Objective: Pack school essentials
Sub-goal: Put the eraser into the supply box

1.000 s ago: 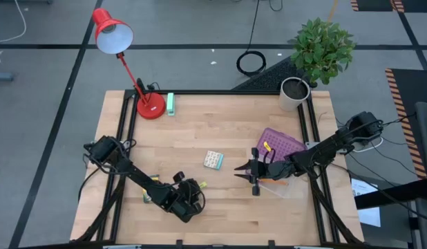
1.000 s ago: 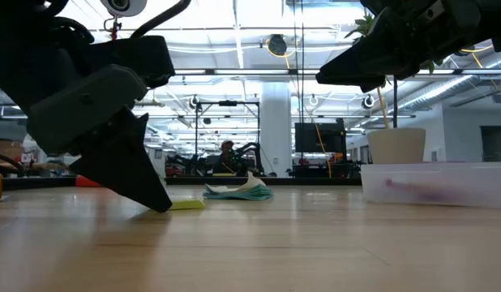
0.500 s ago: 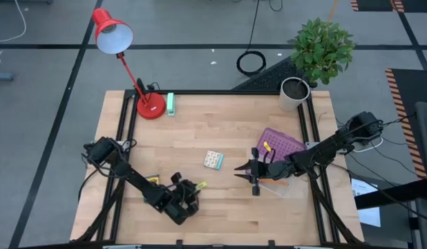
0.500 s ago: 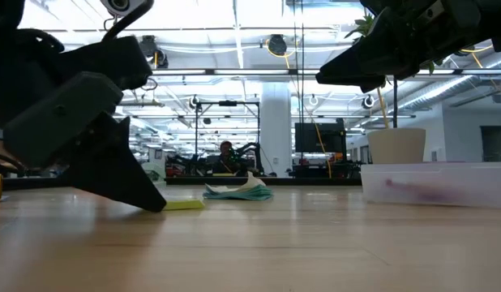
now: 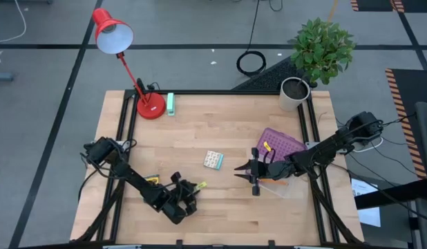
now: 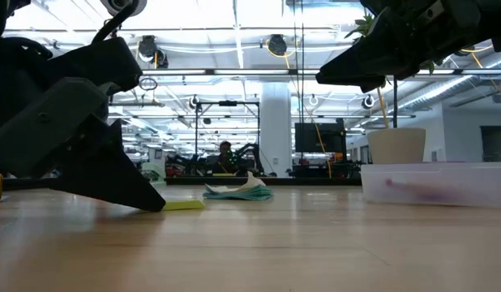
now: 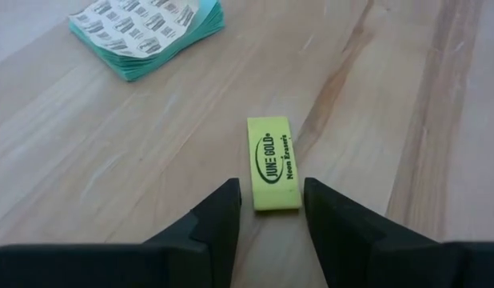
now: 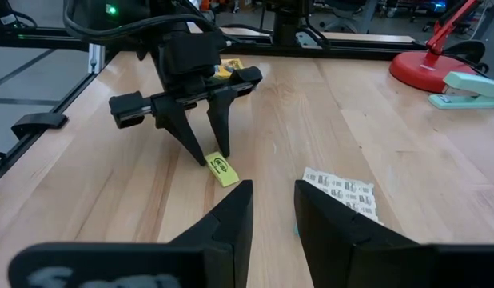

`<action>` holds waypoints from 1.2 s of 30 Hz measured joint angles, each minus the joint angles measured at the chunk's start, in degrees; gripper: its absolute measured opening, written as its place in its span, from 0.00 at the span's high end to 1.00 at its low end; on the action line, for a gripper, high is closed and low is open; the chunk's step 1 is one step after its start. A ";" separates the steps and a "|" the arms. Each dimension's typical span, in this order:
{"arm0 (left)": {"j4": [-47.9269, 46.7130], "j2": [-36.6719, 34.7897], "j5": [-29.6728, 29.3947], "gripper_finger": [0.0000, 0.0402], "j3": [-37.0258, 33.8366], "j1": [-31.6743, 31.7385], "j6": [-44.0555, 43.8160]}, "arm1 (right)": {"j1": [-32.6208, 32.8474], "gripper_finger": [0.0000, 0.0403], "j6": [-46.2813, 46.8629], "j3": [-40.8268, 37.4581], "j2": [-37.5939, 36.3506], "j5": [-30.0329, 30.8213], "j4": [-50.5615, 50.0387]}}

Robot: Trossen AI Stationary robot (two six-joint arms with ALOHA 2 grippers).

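The tiny yellow piece, an eraser (image 7: 275,162), lies flat on the wooden table (image 5: 220,124), left of centre near the front. My left gripper (image 7: 272,202) is open; its fingers slant down and stand on either side of the eraser's near end. Whether they touch it cannot be told. The pale patterned square pack (image 5: 213,160) lies flat at mid-table. My right gripper (image 5: 240,167) hovers open above the table, right of the pack, holding nothing. The yellow-green crayon box (image 5: 150,180) lies beside my left arm.
A clear bin (image 5: 286,162) holding a purple case stands at the right, under my right arm. A red desk lamp (image 5: 150,105) and a mint-green block (image 5: 171,104) stand at the far left. A potted plant (image 5: 294,93) is at the far right corner.
My left gripper's body has drawn a little toward the table's left edge and tipped lower, while its fingertips have stayed by the yellow eraser. The eraser has not moved.
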 joint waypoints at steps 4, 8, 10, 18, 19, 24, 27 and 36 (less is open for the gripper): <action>0.35 0.02 -0.63 0.65 -0.08 0.00 1.84 | 0.00 0.78 0.00 0.00 -0.01 0.00 -0.01; 0.38 0.35 -1.58 0.65 -0.08 0.11 2.63 | 0.00 0.78 0.00 0.00 -0.02 0.00 -0.01; 0.33 0.46 -2.04 0.65 -0.08 0.16 2.82 | 0.00 0.78 0.00 0.00 0.00 0.00 -0.01; 0.35 0.48 -2.13 0.77 -0.08 0.16 3.00 | 0.00 0.78 0.00 0.00 -0.02 0.00 -0.01; 0.35 0.48 -2.13 0.77 -0.08 0.15 2.95 | 0.00 0.78 0.00 0.00 -0.02 0.00 -0.01; 1.36 0.48 -2.23 0.78 -0.19 0.15 4.00 | 0.00 0.78 -0.01 0.00 -0.01 0.00 0.00; 2.14 0.48 -2.37 0.78 -0.23 0.15 4.45 | 0.00 0.78 0.00 0.00 -0.02 0.00 -0.01; 2.47 -1.33 -1.91 0.78 -0.30 0.26 6.02 | 0.00 0.78 -0.02 0.00 -0.02 0.00 -0.01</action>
